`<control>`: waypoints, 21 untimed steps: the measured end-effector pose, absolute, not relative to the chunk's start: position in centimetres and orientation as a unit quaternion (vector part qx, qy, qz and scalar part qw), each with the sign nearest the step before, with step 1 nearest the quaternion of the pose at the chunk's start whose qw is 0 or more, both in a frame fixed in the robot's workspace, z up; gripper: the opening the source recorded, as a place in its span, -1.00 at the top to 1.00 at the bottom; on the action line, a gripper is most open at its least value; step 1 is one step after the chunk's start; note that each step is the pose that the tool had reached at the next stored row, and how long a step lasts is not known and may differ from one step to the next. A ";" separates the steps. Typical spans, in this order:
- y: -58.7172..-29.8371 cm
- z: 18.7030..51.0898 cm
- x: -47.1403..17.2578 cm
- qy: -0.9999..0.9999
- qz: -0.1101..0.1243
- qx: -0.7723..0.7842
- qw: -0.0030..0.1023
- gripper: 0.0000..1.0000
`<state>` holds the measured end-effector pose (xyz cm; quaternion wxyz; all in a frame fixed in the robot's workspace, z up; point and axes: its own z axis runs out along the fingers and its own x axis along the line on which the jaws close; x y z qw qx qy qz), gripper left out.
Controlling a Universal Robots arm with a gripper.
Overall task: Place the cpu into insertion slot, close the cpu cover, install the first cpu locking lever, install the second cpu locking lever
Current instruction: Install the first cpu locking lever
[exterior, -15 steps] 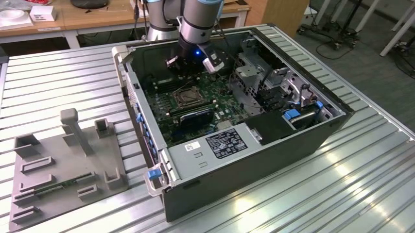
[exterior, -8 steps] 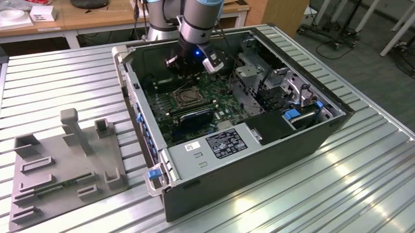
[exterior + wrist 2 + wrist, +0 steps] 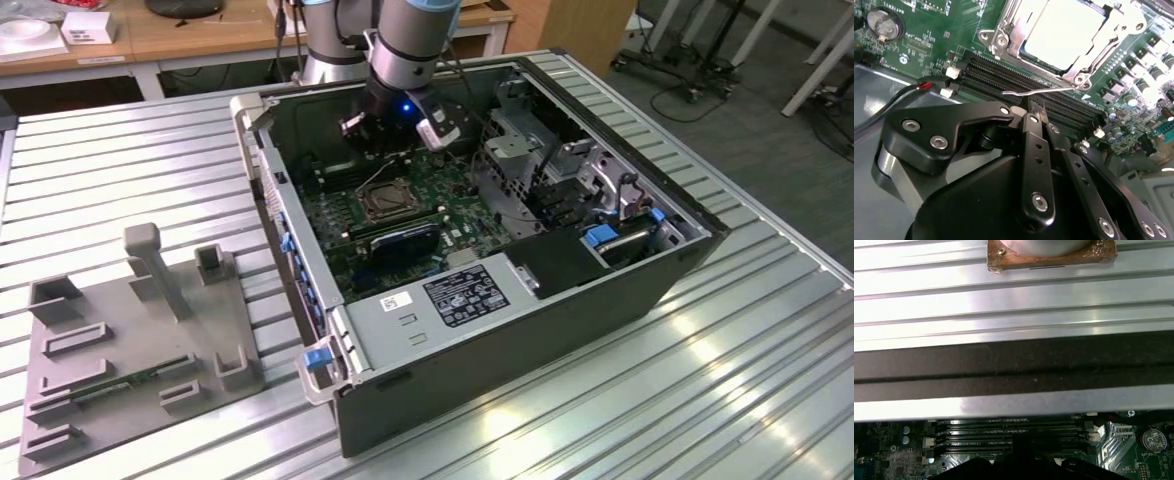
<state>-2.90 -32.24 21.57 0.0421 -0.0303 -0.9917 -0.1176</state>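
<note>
Hovering hand (image 3: pixel 1036 105), fingers (image 3: pixel 1032 111) pressed together, just beside locking lever (image 3: pixel 1059 90)

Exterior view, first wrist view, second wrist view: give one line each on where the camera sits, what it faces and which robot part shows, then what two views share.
Exterior view: off the arm, looking down into the computer case on the table; arm and gripper show.
First wrist view: on the wrist, facing over the memory slots and case wall to the table; gripper's dark edge shows.
Second wrist view: on the wrist, looking along the gripper at the cpu under the cpu cover.
Shared: both wrist views show memory slots.
</note>
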 end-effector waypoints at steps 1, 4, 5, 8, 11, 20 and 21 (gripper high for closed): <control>-32.2 21.7 -2.9 -0.992 -0.119 -0.030 0.042 0.79; -32.2 22.1 -2.9 -0.991 -0.121 -0.030 0.042 0.79; -32.2 22.3 -2.9 -0.991 -0.122 -0.030 0.042 0.79; -32.2 22.5 -2.9 -0.991 -0.125 -0.030 0.042 0.79; -32.2 22.5 -2.9 -0.991 -0.126 -0.030 0.042 0.79; -33.1 22.5 -3.2 -0.990 -0.132 -0.029 0.040 0.79; -33.2 22.5 -3.2 -0.990 -0.133 -0.029 0.040 0.79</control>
